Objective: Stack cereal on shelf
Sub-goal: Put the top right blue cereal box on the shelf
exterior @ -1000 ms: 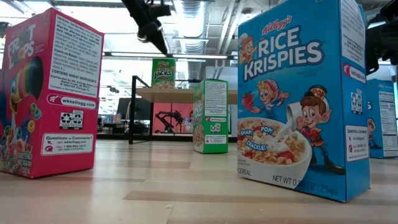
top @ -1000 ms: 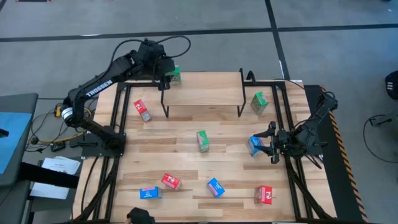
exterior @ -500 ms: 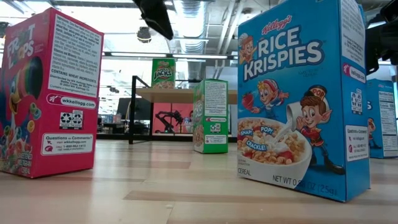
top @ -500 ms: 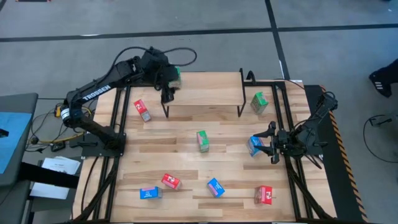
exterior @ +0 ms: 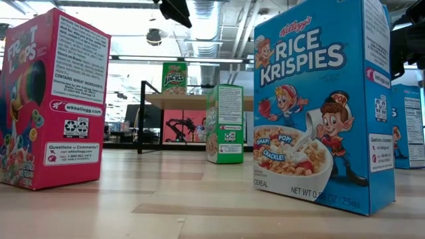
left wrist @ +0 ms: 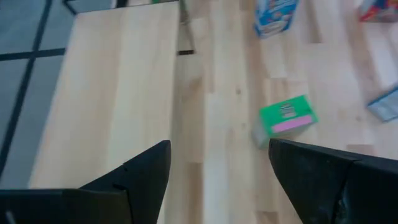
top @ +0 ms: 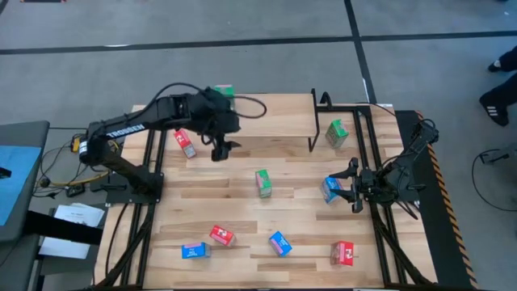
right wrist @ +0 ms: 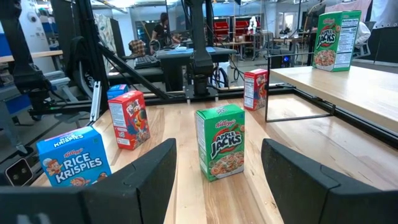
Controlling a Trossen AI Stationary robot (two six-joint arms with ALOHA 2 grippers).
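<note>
Nearest the front edge of the desk (top: 242, 212) stand four cereal boxes in a loose row: a blue box at the left (top: 194, 250), a red box beside it (top: 221, 235), a blue box near the middle (top: 280, 243) and a red box at the right (top: 346, 253). All four are on the slatted top, none on the shelf.

Farther in, a green box at the centre (top: 262, 183) stands upright on the desk. To its right is a third blue box (top: 331, 189), with the right tool (top: 349, 185) just at it. The low view shows that tool above this box rather than around it, and the right wrist view shows its fingers (right wrist: 140, 177) apart with nothing between them.

Beyond that, a green box at the right (top: 337, 132) stands just outside the shelf's right legs, and a red box at the left (top: 184, 142) stands outside its left legs.

The left tool (top: 220, 149) hangs over the shelf's front left corner, fingers (left wrist: 146, 171) spread wide and empty, touching nothing.

The shelf (top: 271, 117) carries one item: a green Apple Jacks box (top: 224, 91), upright at its far left corner, partly hidden by the left arm.
</note>
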